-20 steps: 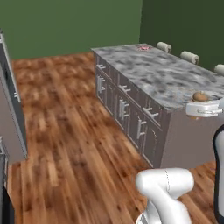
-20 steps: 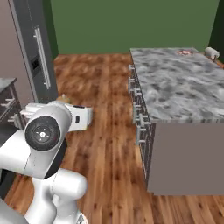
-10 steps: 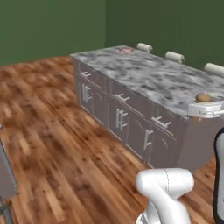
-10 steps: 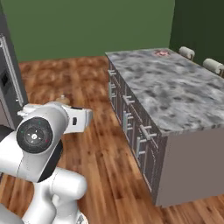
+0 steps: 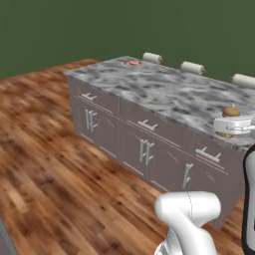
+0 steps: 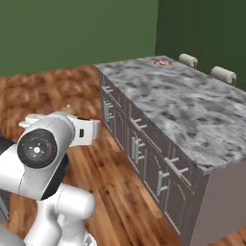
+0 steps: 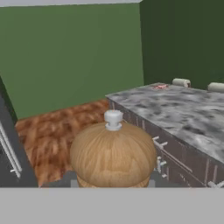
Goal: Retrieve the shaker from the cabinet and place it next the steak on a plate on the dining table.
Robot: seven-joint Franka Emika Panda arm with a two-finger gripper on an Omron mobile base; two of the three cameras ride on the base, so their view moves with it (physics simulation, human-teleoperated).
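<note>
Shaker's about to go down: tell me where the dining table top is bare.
The dining table is bare marble along nearly its whole length, between the drawer side and the stools. Only the far corner is taken, by the plate holding the steak; free marble borders it.

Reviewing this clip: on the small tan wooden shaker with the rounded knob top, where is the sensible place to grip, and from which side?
Grip the small tan wooden shaker below its rounded dome, fingers closing from opposite sides. In the hand view the domed top bulges wide and smooth, with a small grey knob on it, so pads would likely slip there. The gripper seems to hold it this way.
</note>
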